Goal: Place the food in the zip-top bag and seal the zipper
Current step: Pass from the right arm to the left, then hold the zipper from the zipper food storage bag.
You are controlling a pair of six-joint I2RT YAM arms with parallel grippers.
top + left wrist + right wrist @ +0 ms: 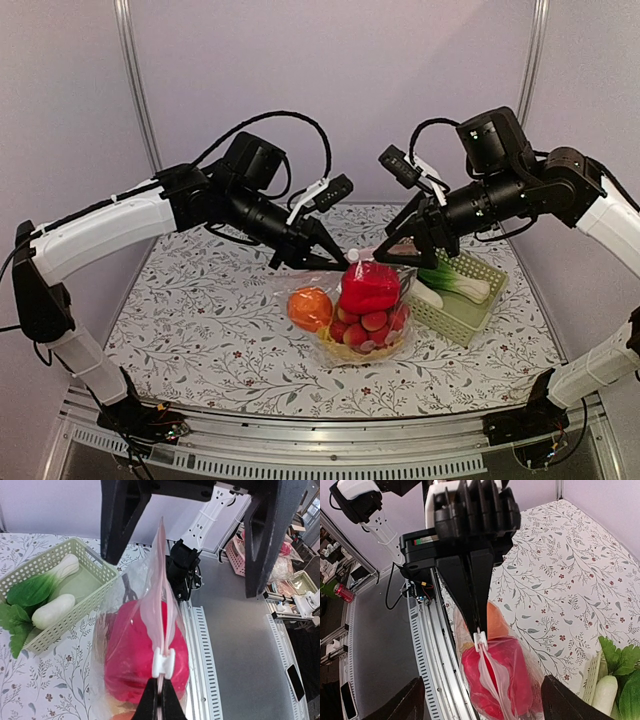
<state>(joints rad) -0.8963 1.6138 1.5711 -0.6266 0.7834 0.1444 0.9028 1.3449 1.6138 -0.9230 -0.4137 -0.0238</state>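
Observation:
The zip-top bag (368,318) stands on the table, holding a red bell pepper over a cluster of small red-pink fruits (362,326). An orange (310,308) lies at its left side; I cannot tell whether it is inside. My left gripper (161,700) is shut on the zipper (161,605), right behind a white slider (164,661). Past the slider (481,641) the bag's lips stand slightly apart. My right gripper (482,705) is open, its fingers (400,705) wide on either side of the bag (520,680). The cabbage (455,282) lies in a basket.
A pale green slotted basket (478,312) sits right of the bag and holds a white-stemmed leafy green and a white radish. The table's metal front rail (427,645) runs in front of the bag. The floral tablecloth (200,330) stretches to the left.

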